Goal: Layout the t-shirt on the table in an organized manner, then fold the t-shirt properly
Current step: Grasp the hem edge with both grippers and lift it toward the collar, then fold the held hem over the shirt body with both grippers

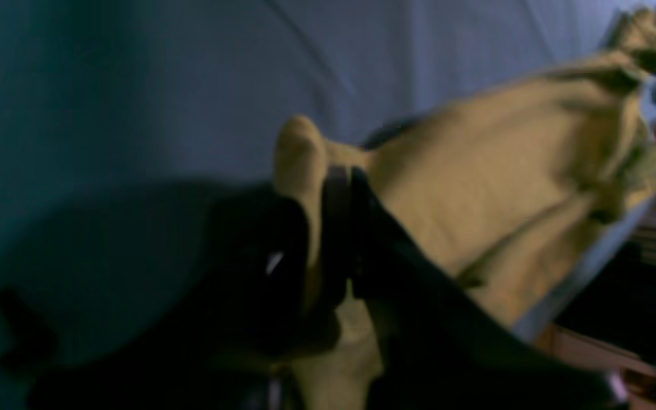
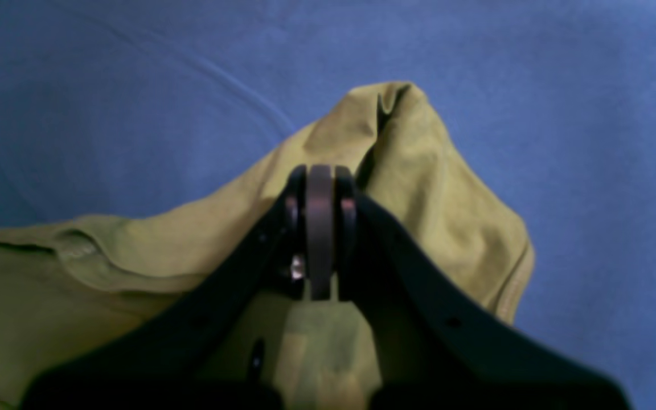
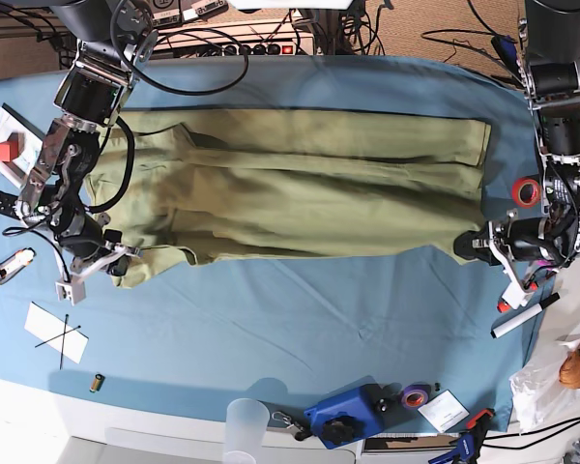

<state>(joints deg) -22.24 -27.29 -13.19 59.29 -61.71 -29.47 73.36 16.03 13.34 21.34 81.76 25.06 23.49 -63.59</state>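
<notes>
The shirt [image 3: 300, 188] is lying across the table [image 3: 300, 319], long axis running left to right. The right claw [image 3: 116, 259] is pinching its lower-left corner, the left claw [image 3: 483, 244] its lower-right, both closed on cloth, the shirt stretching between them.

A robotics lab; cables [image 3: 222, 24], tape rolls [image 3: 525, 190], markers [image 3: 515, 319].

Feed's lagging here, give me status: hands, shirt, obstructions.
Left hand, right hand both shut on shirt edges. Shirt stretched lengthwise across table. Red tape roll near left hand.
</notes>
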